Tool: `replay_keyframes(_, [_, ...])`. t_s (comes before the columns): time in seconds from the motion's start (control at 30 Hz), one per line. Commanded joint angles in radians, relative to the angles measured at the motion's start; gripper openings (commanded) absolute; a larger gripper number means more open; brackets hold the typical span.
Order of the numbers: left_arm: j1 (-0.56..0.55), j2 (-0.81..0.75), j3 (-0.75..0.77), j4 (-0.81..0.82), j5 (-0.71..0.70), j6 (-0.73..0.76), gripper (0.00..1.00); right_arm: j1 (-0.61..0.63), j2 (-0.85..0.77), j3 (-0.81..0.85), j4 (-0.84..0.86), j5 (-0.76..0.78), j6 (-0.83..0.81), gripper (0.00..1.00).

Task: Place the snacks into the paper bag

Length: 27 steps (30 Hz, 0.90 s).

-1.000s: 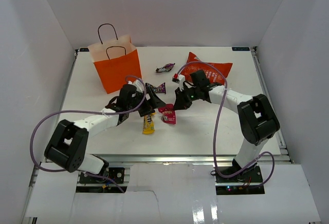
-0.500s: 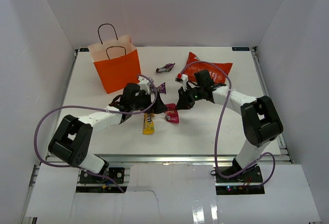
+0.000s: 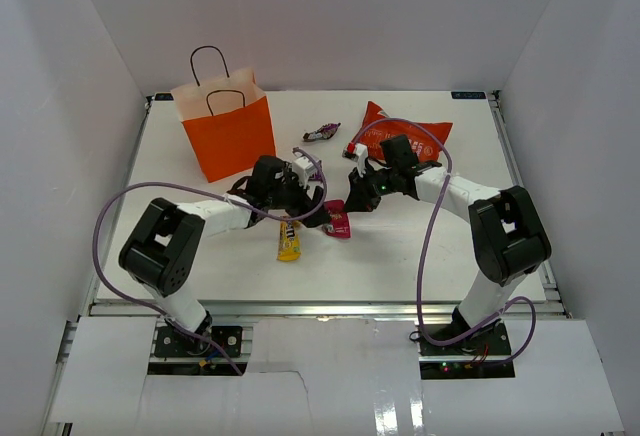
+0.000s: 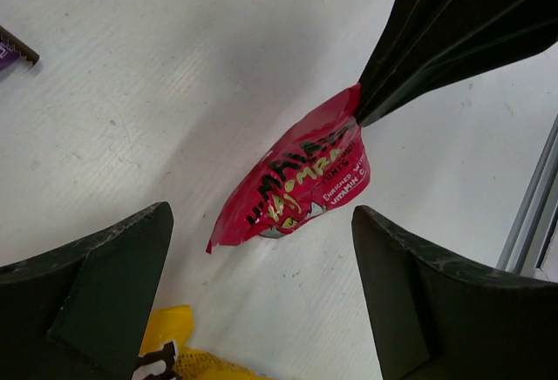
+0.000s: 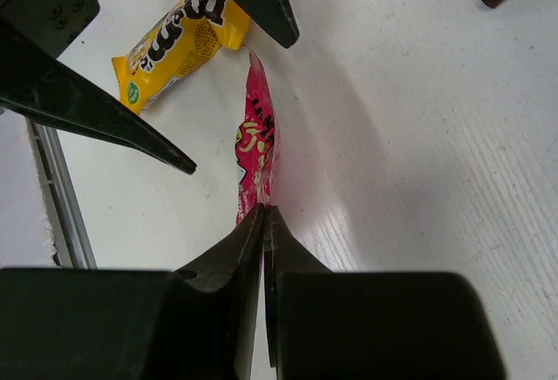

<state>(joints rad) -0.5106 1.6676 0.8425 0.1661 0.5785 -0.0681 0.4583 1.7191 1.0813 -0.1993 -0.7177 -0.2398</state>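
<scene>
My right gripper [image 5: 263, 216] is shut on one end of the pink candy packet [image 5: 257, 149] and holds it up above the table. In the top view the pink packet [image 3: 336, 222] lies between my right gripper [image 3: 349, 205] and my left gripper [image 3: 318, 212]. My left gripper [image 4: 261, 267] is open, its fingers either side of the pink packet [image 4: 301, 188], not touching it. A yellow packet [image 3: 289, 241] lies just beside them. The orange paper bag [image 3: 232, 138] stands upright at the back left. The red chip bag [image 3: 412, 134] lies at the back right.
A small dark purple packet [image 3: 321, 133] lies between the paper bag and the chip bag. Another purple packet's corner [image 4: 14, 49] shows by my left wrist. White walls enclose the table on three sides. A metal rail [image 4: 527, 214] runs along the table's near edge.
My left gripper has swung right, away from the paper bag, and now straddles the pink packet. My right gripper has shifted the pink packet slightly right and back.
</scene>
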Motion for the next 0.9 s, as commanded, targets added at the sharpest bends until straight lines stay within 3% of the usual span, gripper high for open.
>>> replay_keyframes(0.0, [0.009, 0.024, 0.067, 0.024, 0.066, 0.065, 0.94, -0.006, 0.008, 0.014, 0.012, -0.028, -0.023, 0.08])
replay_keyframes(0.07, [0.011, 0.043, 0.082, 0.026, 0.069, 0.065, 0.91, -0.006, 0.013, 0.014, 0.011, -0.031, -0.023, 0.08])
replay_keyframes(0.27, [0.012, 0.101, 0.132, 0.026, 0.185, 0.031, 0.7, -0.006, 0.016, 0.017, 0.014, -0.038, -0.016, 0.08])
replay_keyframes(0.37, [0.014, 0.113, 0.13, 0.026, 0.21, 0.013, 0.45, -0.006, 0.014, 0.017, 0.014, -0.039, -0.015, 0.08])
replay_keyframes(0.4, [0.015, 0.115, 0.129, 0.024, 0.21, 0.005, 0.3, -0.006, 0.013, 0.017, 0.014, -0.039, -0.015, 0.08])
replay_keyframes(0.5, [0.017, 0.107, 0.115, 0.023, 0.208, -0.013, 0.26, -0.006, 0.007, 0.012, 0.015, -0.037, -0.016, 0.08])
replay_keyframes(0.63, [0.017, 0.064, 0.08, 0.021, 0.181, -0.021, 0.06, -0.006, -0.006, 0.011, 0.014, -0.035, -0.019, 0.08])
replay_keyframes(0.67, [0.017, 0.031, 0.072, 0.019, 0.16, -0.027, 0.0, -0.006, -0.009, 0.02, 0.011, -0.025, -0.027, 0.15])
replay_keyframes(0.7, [0.017, 0.011, 0.066, 0.016, 0.15, -0.032, 0.0, -0.01, -0.019, 0.026, 0.0, -0.02, -0.032, 0.2])
replay_keyframes(0.73, [0.017, -0.012, 0.052, 0.016, 0.143, -0.039, 0.0, -0.015, -0.027, 0.035, -0.009, -0.02, -0.036, 0.36])
replay_keyframes(0.77, [0.017, -0.067, 0.044, 0.015, 0.129, -0.056, 0.0, -0.027, -0.047, 0.057, -0.026, -0.017, -0.047, 0.45])
replay_keyframes(0.87, [0.017, -0.193, 0.014, 0.009, 0.109, -0.084, 0.0, -0.052, -0.09, 0.078, -0.048, -0.026, -0.075, 0.62])
